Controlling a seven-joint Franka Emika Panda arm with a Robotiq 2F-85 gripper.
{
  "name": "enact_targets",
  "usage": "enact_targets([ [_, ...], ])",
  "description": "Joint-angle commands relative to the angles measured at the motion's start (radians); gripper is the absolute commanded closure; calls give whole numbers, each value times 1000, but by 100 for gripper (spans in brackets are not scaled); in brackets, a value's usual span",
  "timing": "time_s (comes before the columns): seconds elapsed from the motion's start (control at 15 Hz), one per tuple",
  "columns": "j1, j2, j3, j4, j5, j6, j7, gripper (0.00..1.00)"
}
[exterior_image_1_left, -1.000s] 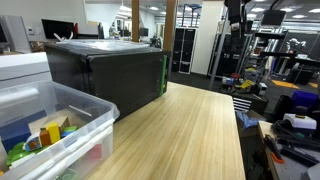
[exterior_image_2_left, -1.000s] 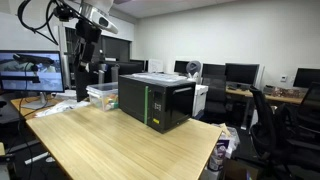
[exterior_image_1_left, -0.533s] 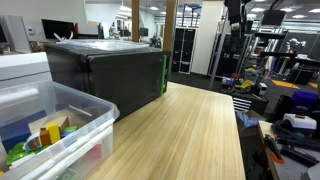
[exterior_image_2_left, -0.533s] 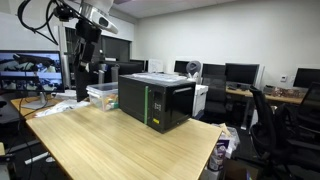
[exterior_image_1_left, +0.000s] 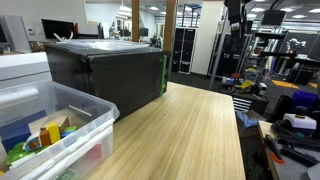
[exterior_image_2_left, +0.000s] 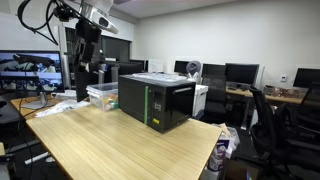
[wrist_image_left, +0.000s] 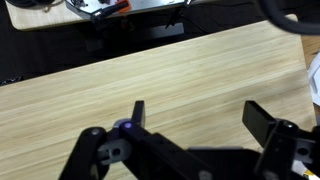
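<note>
You seem to be at the very start, with nothing held and all the handling left. In an exterior view, one wooden table (exterior_image_2_left: 110, 140) fills the lower frame, one black box (exterior_image_2_left: 155, 100) sits at centre, and one clear bin (exterior_image_2_left: 100, 96) stands just left of it. Your one gripper (wrist_image_left: 197, 115) hangs over bare wood, fingers spread, empty.

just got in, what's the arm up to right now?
The Panda arm hangs above the wooden table with its gripper open and empty; the wrist view shows only bare wood between the fingers. Nearest to it is a clear plastic bin of small colourful items, beside a black box. Nothing is being touched.
</note>
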Motion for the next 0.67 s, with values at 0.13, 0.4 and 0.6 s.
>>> enact_targets([
  [0.13,-24,2,20,2,7,-2,-8,0],
  [0.4,-25,1,21,-1,11,4,-10,0],
  [0.6,-24,2,19,-14,20,22,-17,0],
])
